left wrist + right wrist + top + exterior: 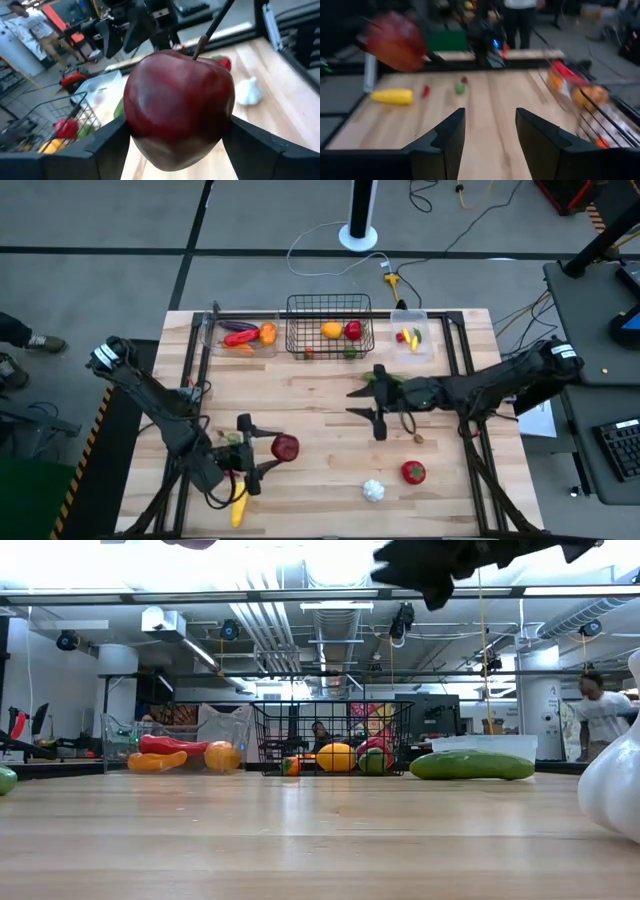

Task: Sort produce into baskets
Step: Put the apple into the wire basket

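A dark red apple (175, 100) with a brown stem sits between the fingers of my left gripper (268, 450), over the table's near left part. My right gripper (355, 402) hovers open over the table's middle, nothing between its fingers (445, 140). A green cucumber (472, 765) lies on the table just beneath it. A red tomato (413, 472), white garlic (373, 490) and a yellow corn (238, 510) lie on the near part of the table. Along the far edge stand a clear bin (215, 330), a black wire basket (330, 310) and a smaller clear bin (425, 340), each holding produce. My left gripper pinches the apple by its two opposite sides (131, 125), one finger (100, 147) on each. The fingers reach in nearly level from the table's left. The apple is lifted clear of the table, its stem (200, 45) pointing up.
A small brown bit (418, 438) lies right of the middle. Black frame rails (465, 380) run along the table's sides. People stand in the room beyond the table. Bare wood shows in the table's middle between the two grippers.
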### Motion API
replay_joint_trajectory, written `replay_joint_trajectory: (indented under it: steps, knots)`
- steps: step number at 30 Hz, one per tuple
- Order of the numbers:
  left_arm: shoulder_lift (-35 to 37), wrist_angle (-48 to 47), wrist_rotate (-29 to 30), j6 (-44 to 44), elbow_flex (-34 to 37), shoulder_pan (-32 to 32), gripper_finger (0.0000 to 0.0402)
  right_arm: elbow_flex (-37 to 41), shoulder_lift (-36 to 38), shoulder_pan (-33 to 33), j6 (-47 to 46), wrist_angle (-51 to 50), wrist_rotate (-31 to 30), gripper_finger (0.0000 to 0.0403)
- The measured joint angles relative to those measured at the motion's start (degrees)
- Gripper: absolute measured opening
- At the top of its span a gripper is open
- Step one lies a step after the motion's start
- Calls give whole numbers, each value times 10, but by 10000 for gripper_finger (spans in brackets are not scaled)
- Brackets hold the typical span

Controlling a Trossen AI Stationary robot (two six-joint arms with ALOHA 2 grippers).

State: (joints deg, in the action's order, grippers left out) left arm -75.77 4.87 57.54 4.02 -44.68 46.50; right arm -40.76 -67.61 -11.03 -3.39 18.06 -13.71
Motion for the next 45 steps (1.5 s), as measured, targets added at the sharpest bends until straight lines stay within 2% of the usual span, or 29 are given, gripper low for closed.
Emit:
replay_joint_trajectory:
  steps: [3, 8, 12, 16, 19, 35, 39, 45]
  knots:
    - [0, 114, -3, -21, 43, -8, 269, 20, -5, -17, 16, 67, 1, 167]
    - [0, 300, -18, -47, 109, -23, 269, 26, -29, -35, 45, 125, 0, 167]
    - [-5, 382, -26, -50, 140, -35, 269, 26, -66, -40, 56, 184, 1, 167]
    - [-14, 394, -26, -37, 145, -48, 269, 7, -109, -41, 63, 211, 1, 172]
    - [-21, 394, -26, -33, 145, -55, 269, -18, -138, -41, 66, 216, 1, 191]
    - [-27, 392, -26, -21, 145, -60, 269, -149, -249, -52, 145, 213, 2, 346]
    - [-27, 392, -26, -18, 145, -63, 269, -179, -268, -52, 139, 205, 3, 362]
    - [-27, 392, -26, -16, 145, -64, 269, -221, -274, -52, 125, 139, 5, 364]
